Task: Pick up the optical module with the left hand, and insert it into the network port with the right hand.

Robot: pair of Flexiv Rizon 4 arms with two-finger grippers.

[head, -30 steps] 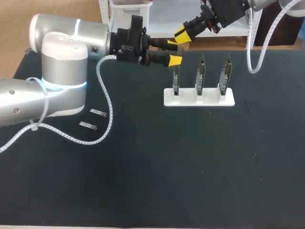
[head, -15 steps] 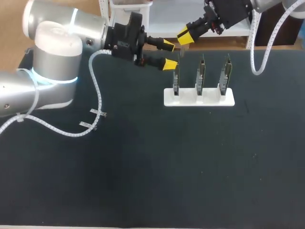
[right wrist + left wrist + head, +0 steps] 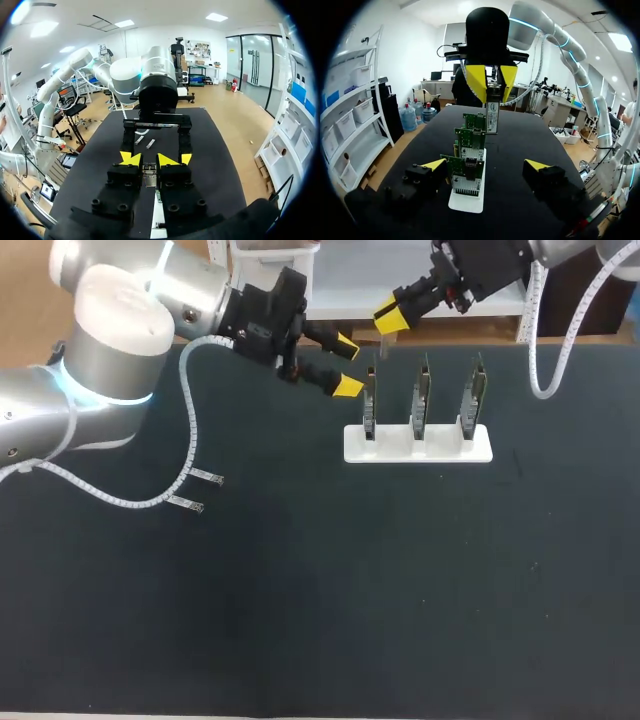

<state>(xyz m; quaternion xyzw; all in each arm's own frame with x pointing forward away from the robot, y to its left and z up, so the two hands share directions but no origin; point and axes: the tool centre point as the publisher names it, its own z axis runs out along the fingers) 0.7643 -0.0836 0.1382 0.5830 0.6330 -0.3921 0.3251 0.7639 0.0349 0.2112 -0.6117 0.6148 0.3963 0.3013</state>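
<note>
Over the last sec the L pincer [image 3: 346, 365] swings back and away from the R pincer [image 3: 386, 315], its arm folding up toward the far-left corner, while the R pincer barely shifts. For you that means the handover looks done. L pincer is open, fingers spread wide w/ nothing btwn them. In its wrist view the row of 3 cards [image 3: 465, 170] in the white holder [image 3: 465, 202] sits straight ahead of it, low btwn its tips. R pincer is clamped on the optical module [image 3: 381, 340], both yellow tips pressing its upper end from 2 sides and the body hanging below them. The right wrist view agrees: module pinched btwn the tips, holder beneath. It hangs above the row of cards, toward the end nearest the L pincer and clear of them; I can't tell which card it's over. My read is that pick-up is complete and insertion remains. Next, the R pincer must line the module up w/ a port and push in; the port opening itself I can't make out. Risk: module tilts in the grip or clips a card edge. 2 spare modules [image 3: 207, 478] lie well apart from both pincers, by the L arm's cable.
</note>
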